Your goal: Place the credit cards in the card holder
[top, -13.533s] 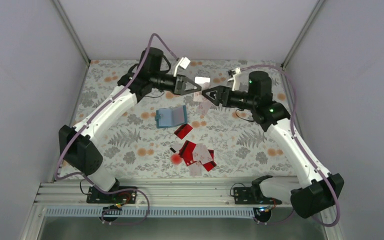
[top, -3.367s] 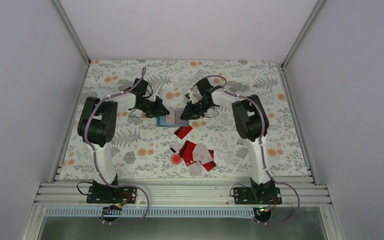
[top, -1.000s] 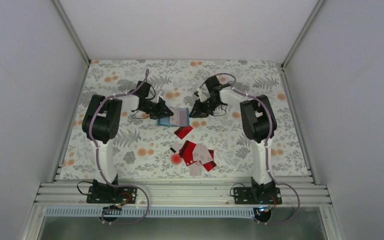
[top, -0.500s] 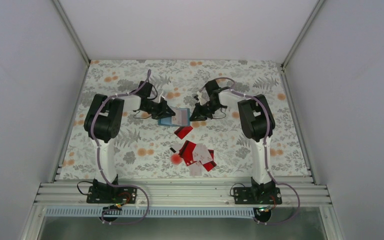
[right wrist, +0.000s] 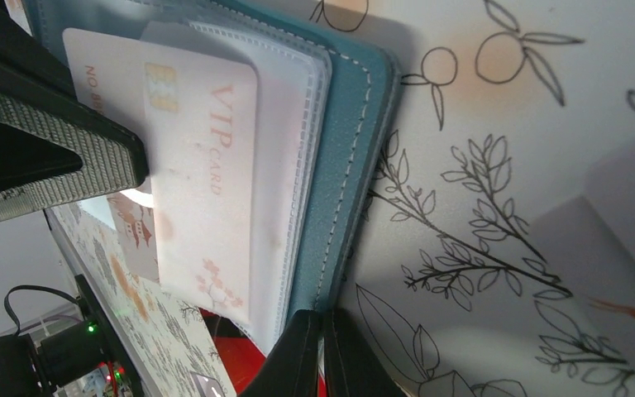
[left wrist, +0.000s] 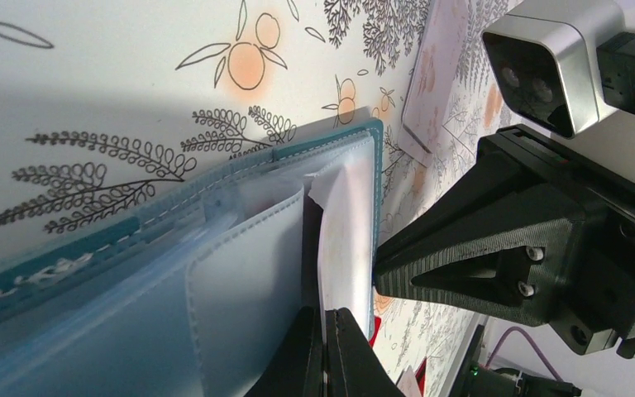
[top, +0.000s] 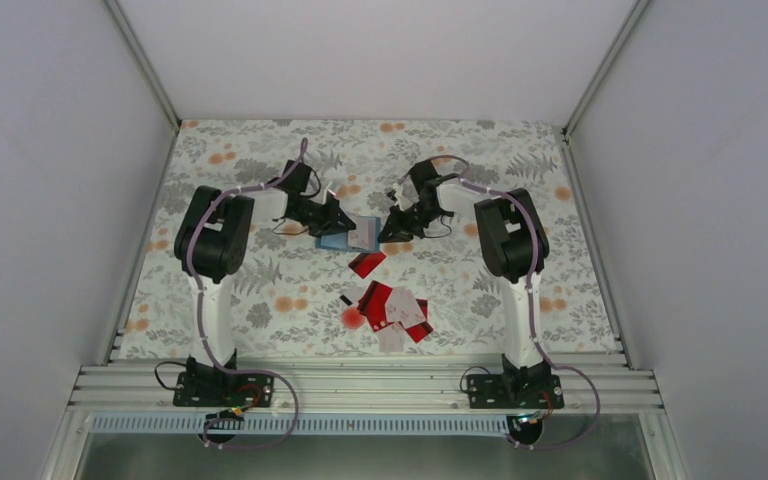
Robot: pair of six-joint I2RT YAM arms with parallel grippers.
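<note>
Holder first: the teal card holder [top: 332,242] lies open on the flowered table [top: 260,290], well back from the arms' bases, with both arms folded in on it from either side. A pale VIP card [right wrist: 207,190] rests among its clear sleeves; whether it is tucked under one I cannot tell. The card's long axis runs across in front of the right gripper [right wrist: 322,347], one long side facing those jaws, while the left gripper [left wrist: 324,347] comes in across it, its tip against a long side. So I'd judge any push on the card falls to the left arm, with the right steadying the holder.

Both pairs of jaws are pressed together. The right ones pinch the holder's stitched edge. The left ones bear on the sleeves, and I cannot tell if a thin sheet is caught there.

The right wrist camera shows the card's printed face, where the left wrist camera sees it edge-on. The overhead view shows the other credit cards [top: 396,308] heaped nearer the bases, and one red card [top: 366,264] just beside the holder
</note>
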